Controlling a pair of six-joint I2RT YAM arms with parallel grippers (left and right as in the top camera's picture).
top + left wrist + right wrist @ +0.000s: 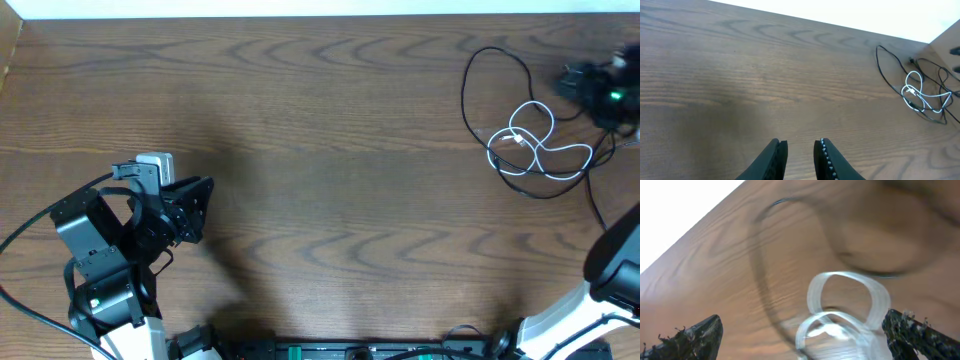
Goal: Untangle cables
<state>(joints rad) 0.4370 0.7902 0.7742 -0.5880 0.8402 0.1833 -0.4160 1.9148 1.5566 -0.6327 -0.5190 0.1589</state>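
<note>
Tangled cables lie at the table's far right; right gripper spread wide over them, left gripper narrowly parted, empty.

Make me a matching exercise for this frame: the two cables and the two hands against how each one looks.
1 white cable
2 black cable
3 left hand
4 right hand

A opened wide, close over coils
B small tight coils
C narrow gap, empty, over bare table
D one large open loop

Pairs: 1-B, 2-D, 3-C, 4-A
</note>
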